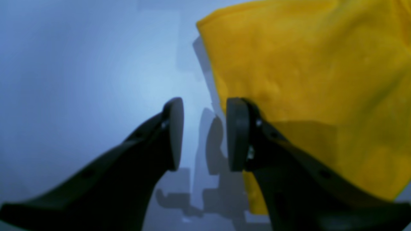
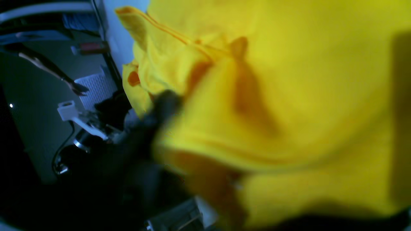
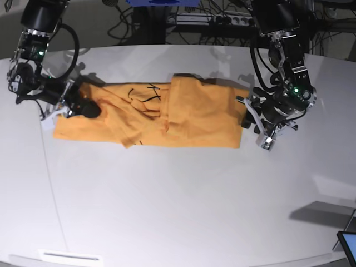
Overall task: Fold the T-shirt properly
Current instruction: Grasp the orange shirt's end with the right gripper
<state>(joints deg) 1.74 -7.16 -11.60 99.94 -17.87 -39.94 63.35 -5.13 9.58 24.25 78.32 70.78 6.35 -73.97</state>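
The orange-yellow T-shirt [image 3: 183, 114] lies on the white table [image 3: 178, 206] as a long band, with dark trim squiggles [image 3: 146, 93] left of its middle. My right gripper [image 3: 89, 108] rests on the shirt's left end. In the right wrist view, bunched cloth [image 2: 273, 96] fills the middle and right of the blurred frame. One dark finger [image 2: 162, 104] presses against it and the other finger is hidden. My left gripper [image 1: 205, 134] stands open just off the shirt's right edge [image 1: 289, 80], and nothing lies between its fingers. In the base view, the left gripper [image 3: 255, 123] is beside that edge.
Cables and a power strip [image 3: 222, 19] lie beyond the table's far edge. A screen corner [image 3: 347, 242] shows at the bottom right. A white strip [image 3: 72, 257] sits by the table's front left edge.
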